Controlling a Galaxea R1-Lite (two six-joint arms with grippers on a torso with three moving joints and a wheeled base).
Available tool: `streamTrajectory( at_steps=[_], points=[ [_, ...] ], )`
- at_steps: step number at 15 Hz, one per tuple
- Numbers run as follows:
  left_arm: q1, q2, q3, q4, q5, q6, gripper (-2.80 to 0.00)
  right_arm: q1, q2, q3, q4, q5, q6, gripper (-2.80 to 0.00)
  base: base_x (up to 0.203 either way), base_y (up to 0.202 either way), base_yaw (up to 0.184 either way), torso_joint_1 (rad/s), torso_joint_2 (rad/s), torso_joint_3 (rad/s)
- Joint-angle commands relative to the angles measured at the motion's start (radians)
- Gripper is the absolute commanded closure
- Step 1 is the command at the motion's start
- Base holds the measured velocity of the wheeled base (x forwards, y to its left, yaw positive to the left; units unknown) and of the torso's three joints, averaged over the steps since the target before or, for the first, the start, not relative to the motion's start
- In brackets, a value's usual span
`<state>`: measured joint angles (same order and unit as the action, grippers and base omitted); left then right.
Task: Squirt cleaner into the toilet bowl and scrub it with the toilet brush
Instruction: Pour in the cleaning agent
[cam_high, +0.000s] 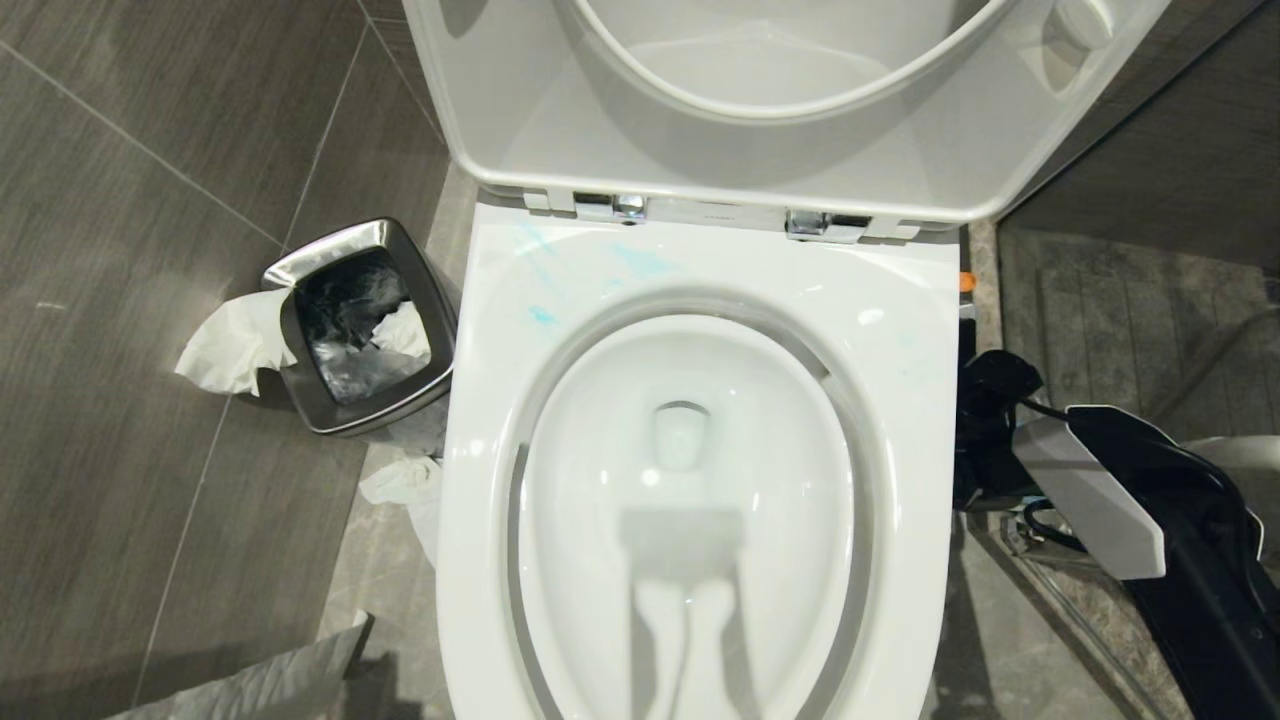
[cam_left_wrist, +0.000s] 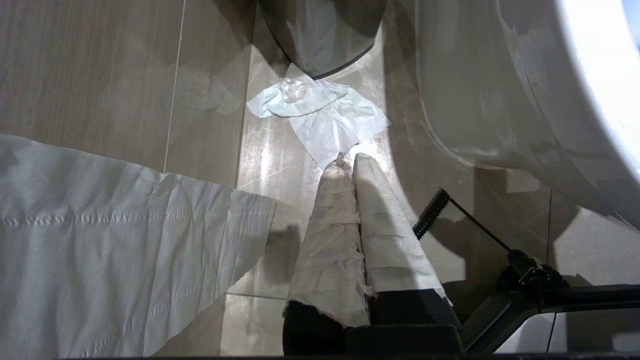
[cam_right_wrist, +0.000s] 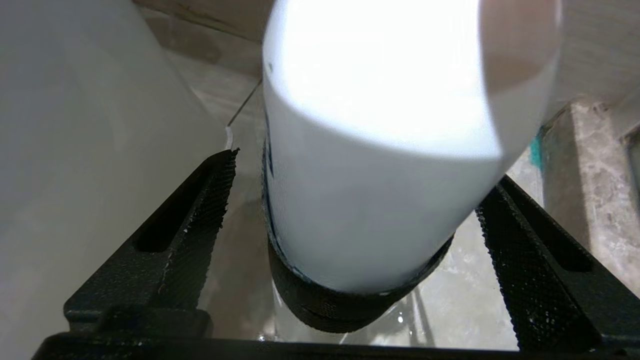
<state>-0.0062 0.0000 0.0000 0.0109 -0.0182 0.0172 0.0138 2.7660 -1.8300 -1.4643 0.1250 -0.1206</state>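
Head view high above, facing straight down into the toilet bowl (cam_high: 690, 480), left wrist view low, facing along the floor (cam_left_wrist: 210, 125) with the bowl's outer wall at two o'clock, right wrist view very close behind the cleaner (cam_right_wrist: 380, 165), bowl shared by all three views.

cleaner (cam_right_wrist: 380, 165) top cut off, toilet bowl (cam_high: 700, 300) lid cropped

Floor of large grey-brown tiles (cam_high: 130, 250) with pale grout lines, meeting a lighter marbled stone strip (cam_high: 385, 560) in the middle. A square steel bin (cam_high: 345, 330) with a dark liner stands on the tiles; white paper (cam_high: 230, 345) hangs over its rim, and another crumpled sheet (cam_left_wrist: 320, 112) lies on the stone strip. At right, a ribbed grey mat (cam_high: 1130, 320). Overhead light gives glossy reflections.
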Motion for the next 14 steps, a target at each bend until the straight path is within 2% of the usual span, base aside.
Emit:
streamTrajectory(
  at_steps=[1,4,14],
  points=[
    [0.0,0.001,0.0,0.0,0.0,0.0,0.0,0.002,0.026,-0.057,-0.01,0.0,-0.005,-2.8,0.0,0.0,0.0,0.0,0.0,0.0],
    [0.0,0.0,0.0,0.0,0.0,0.0,0.0,0.005,0.035,-0.097,-0.004,0.002,-0.008,-2.8,0.0,0.0,0.0,0.0,0.0,0.0],
    [0.0,0.002,0.0,0.0,0.0,0.0,0.0,0.008,0.051,-0.101,-0.004,0.002,-0.01,-2.8,0.0,0.0,0.0,0.0,0.0,0.0]
  ],
)
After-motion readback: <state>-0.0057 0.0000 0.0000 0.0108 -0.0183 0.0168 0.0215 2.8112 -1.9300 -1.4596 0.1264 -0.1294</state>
